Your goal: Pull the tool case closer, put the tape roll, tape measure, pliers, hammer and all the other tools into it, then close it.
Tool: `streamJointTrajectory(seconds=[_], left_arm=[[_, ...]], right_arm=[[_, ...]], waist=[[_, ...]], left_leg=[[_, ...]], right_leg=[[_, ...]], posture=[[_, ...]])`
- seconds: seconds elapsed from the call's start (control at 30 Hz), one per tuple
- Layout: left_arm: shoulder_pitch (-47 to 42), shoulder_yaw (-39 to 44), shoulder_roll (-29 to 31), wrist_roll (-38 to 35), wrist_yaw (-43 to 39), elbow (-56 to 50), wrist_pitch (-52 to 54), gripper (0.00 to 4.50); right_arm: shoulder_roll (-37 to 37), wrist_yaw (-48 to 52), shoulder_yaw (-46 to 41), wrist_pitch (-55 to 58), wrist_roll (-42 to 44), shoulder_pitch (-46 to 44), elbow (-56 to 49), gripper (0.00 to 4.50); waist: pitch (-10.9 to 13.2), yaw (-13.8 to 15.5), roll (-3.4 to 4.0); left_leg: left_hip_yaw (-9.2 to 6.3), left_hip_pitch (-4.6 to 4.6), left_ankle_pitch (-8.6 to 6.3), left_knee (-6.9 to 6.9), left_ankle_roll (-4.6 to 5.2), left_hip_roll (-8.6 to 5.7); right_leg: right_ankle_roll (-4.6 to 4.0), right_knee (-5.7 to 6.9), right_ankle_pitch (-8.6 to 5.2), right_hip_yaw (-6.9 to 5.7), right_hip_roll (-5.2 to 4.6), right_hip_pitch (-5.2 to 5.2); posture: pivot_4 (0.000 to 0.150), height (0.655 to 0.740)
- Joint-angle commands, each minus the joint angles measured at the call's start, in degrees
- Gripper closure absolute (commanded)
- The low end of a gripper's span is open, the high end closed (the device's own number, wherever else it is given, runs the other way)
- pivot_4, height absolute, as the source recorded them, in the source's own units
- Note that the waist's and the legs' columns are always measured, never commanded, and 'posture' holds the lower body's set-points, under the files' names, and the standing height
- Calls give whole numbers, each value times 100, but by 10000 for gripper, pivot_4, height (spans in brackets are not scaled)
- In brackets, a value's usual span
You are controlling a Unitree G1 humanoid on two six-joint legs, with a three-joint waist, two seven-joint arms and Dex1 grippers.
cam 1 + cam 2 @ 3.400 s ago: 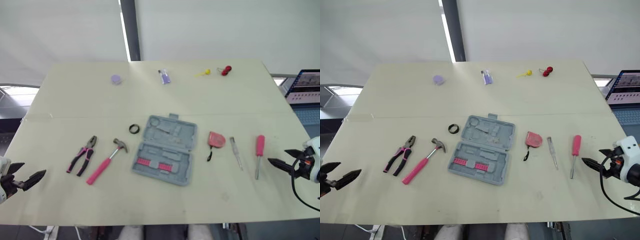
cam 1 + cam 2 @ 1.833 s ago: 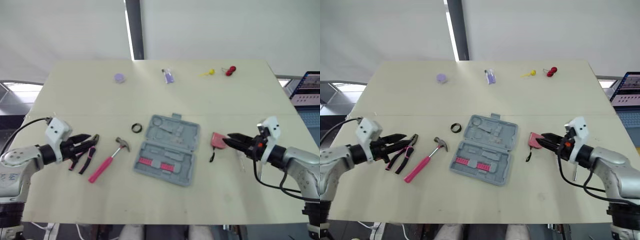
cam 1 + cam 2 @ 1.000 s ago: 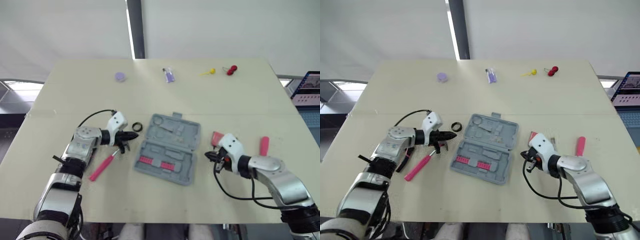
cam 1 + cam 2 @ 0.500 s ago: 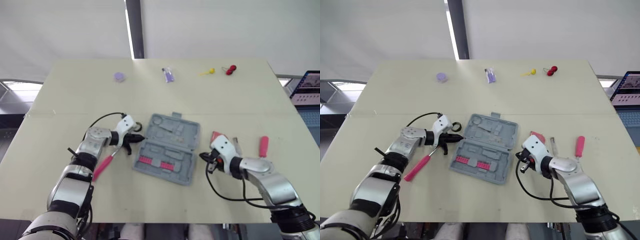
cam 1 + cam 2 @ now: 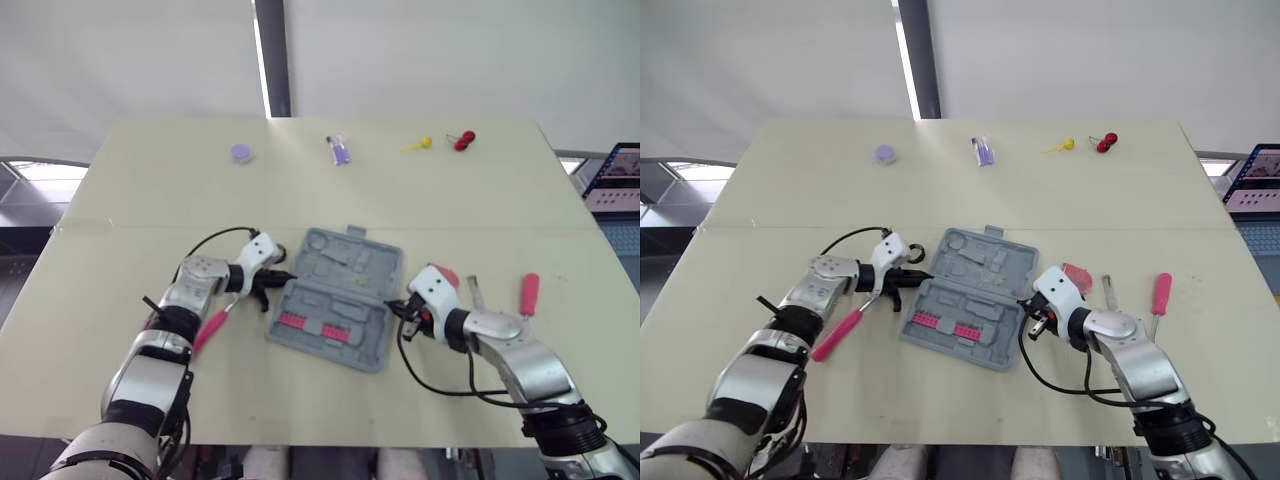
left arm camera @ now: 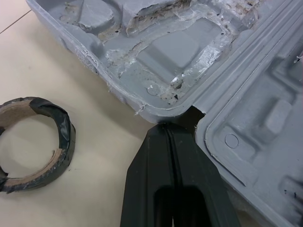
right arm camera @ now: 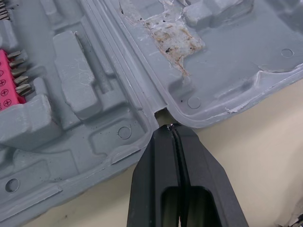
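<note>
The grey tool case [image 5: 338, 300] lies open in the middle of the table, with pink bits in its near half. My left gripper [image 6: 166, 126] is shut, its tip pressed into the hinge notch on the case's left side. My right gripper [image 7: 171, 127] is shut too, its tip at the hinge notch on the right side [image 5: 402, 308]. The black tape roll [image 6: 35, 137] lies just left of the case. The hammer's pink handle [image 5: 208, 330] pokes out beneath my left arm. A red tape measure [image 5: 1075, 275] sits behind my right wrist.
A thin screwdriver [image 5: 474, 293] and a pink-handled one [image 5: 528, 293] lie right of the case. At the far edge are a purple disc [image 5: 240, 153], a small purple bottle [image 5: 339, 151], a yellow item [image 5: 418, 145] and a red one [image 5: 460, 140]. A laptop [image 5: 615, 180] stands off the table's right side.
Both arms swung in from the table's sides and closed on the case; each shut tip now rests at a hinge notch. The case has barely moved.
</note>
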Motion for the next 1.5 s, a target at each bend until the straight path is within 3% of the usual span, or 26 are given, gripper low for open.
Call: streamJointTrajectory(seconds=[0.03, 0.3, 0.97, 1.5], left_arm=[[0, 15, -104, 38, 14, -105, -100, 44768], [227, -3, -87, -64, -176, -593, 137, 44768], [2349, -215, 492, -354, -633, -4435, 2069, 44768], [3714, -297, 1013, -618, -564, -6318, 3000, 44768]], right_arm=[[37, -30, 6, -82, -11, -63, -74, 44419], [-2, 85, -20, -54, 73, -18, -132, 44419], [-540, 1010, -179, 155, 746, 419, -713, 44419], [-910, 1285, -176, 673, 1321, 949, -1433, 44419]], waist=[[0, 1, 0], [0, -6, 0], [0, -2, 1], [0, 17, 1]], left_leg=[[0, 0, 0, 1, 0, 0], [0, 0, 0, 1, 0, 0], [0, 0, 0, 1, 0, 2], [1, 1, -3, 2, 4, 2]], right_leg=[[0, 1, 0, 0, 0, 0], [0, 2, 0, 0, 0, 0], [0, -1, 0, 2, 0, 2], [0, -7, 0, 3, -1, 8]], posture=[[1500, 7400], [1500, 7400], [1500, 7400], [1500, 7400]])
